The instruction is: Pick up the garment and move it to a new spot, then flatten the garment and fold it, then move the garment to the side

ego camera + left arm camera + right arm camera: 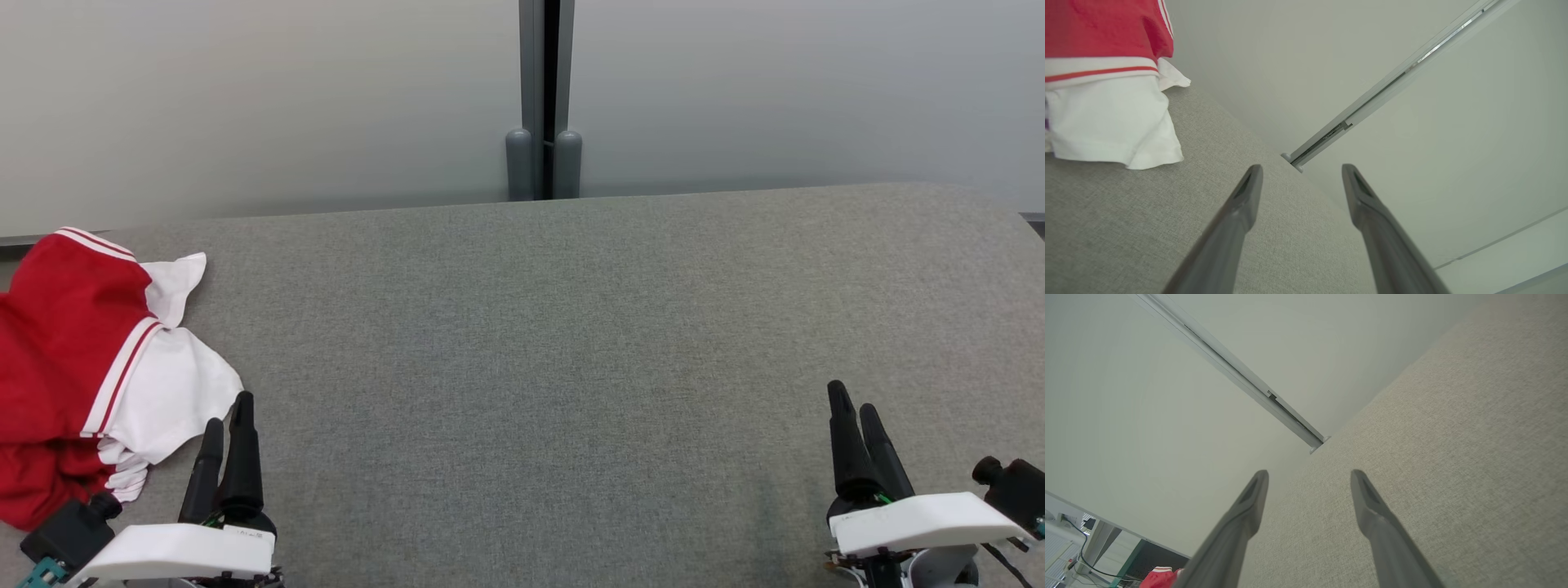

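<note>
Both agape: left gripper near garment, right gripper apart.

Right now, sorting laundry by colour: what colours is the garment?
The garment is red and white, striped trim; head view shows it best.

Soft, even, fairly bright light falls on the grey table, and shadows there are faint and diffuse. The wall darkens toward its foot in the sharp head view. In both wrist views the dark fingers blur toward the bottom edge, and the garment looks slightly soft.
</note>
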Tool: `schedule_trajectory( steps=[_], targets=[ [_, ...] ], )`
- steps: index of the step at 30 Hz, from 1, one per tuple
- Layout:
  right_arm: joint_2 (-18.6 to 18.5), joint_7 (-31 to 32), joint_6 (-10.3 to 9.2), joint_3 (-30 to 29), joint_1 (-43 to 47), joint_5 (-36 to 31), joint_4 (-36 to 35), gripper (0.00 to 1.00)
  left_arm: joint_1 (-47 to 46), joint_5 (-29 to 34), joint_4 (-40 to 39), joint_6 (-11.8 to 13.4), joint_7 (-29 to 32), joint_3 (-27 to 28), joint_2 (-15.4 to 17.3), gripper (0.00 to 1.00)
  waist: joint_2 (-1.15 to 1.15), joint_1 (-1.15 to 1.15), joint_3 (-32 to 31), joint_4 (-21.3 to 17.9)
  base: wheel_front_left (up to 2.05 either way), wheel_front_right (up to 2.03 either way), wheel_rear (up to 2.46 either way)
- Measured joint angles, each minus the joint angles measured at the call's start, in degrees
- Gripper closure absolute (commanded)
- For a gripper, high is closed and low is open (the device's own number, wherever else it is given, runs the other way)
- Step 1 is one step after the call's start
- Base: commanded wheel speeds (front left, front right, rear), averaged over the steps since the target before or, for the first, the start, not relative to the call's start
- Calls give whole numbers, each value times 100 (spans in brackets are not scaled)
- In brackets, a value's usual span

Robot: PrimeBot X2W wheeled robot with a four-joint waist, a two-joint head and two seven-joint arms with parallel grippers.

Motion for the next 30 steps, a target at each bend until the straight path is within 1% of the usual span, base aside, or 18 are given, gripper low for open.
schedule_trajectory(
  steps=[11, 18, 19, 30],
  targets=[
    [-11, -204, 0, 204, 22, -828, -69, 0, 57, 858, -122, 97, -204, -83, 13, 0, 0, 0, -29, 15, 0, 0, 0],
    [-20, -319, 0, 382, 25, -1319, -87, 0, 143, 1358, -203, 100, -331, -152, 18, 0, 0, 0, -48, 23, 0, 0, 0],
    [-20, -356, 0, 436, 27, -1452, -94, 0, 147, 1504, -226, 107, -356, -168, 21, 0, 0, 0, -53, 28, 0, 0, 0],
    [-34, -522, 0, 609, 41, -2153, -141, 0, 161, 2187, -313, 123, -524, -287, 29, 0, 0, 0, -38, 88, 0, 0, 0]
  ],
)
